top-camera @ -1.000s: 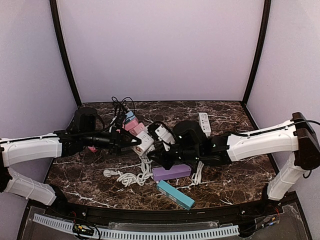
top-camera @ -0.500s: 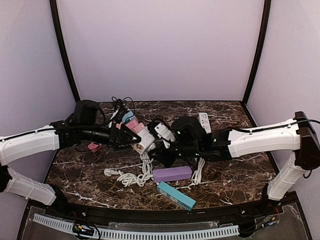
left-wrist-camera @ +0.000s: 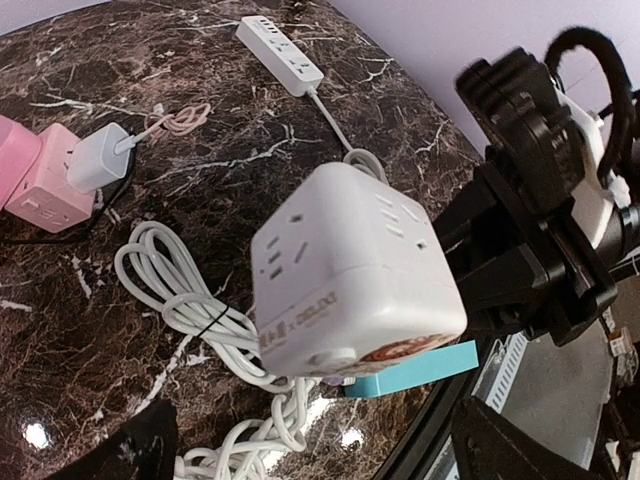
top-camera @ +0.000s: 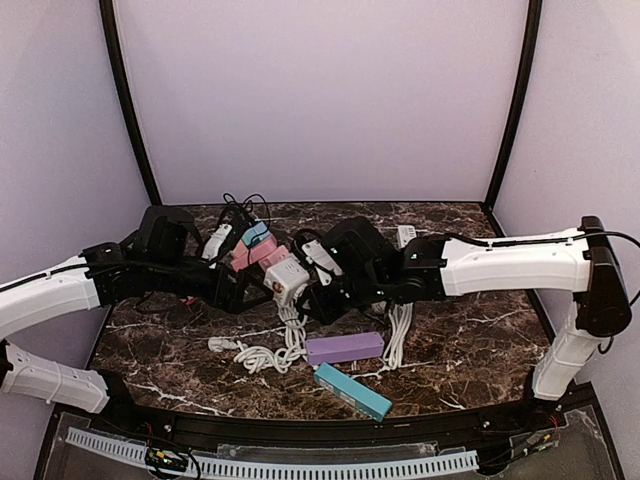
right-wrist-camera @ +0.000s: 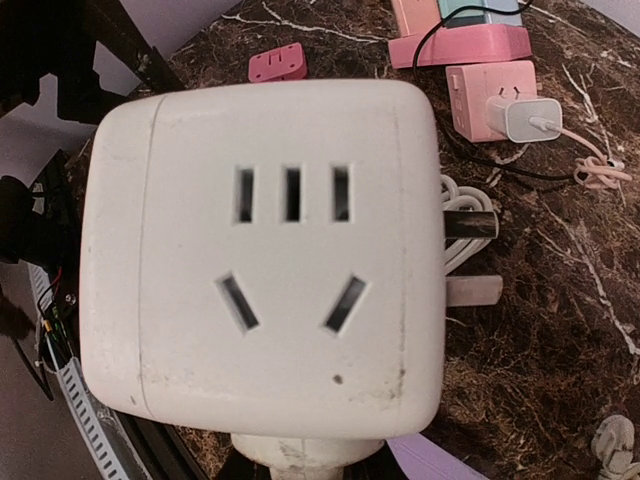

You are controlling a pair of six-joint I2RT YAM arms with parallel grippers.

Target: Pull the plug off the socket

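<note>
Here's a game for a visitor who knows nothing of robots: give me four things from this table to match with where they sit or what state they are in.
Things:
1. white cube socket
2. teal block
3. pale pink cube
4. long white power strip

Places or states:
A. lies flat toward the back right of the table
B. has a white charger plugged in
C. lifted off the table
D. nearest the table's front edge

Pairs: 1-C, 2-D, 3-B, 4-A

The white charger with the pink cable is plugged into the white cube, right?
Not quite. The charger with the pink cable is plugged into the pink cube, not the white cube. The left wrist view shows it.
</note>
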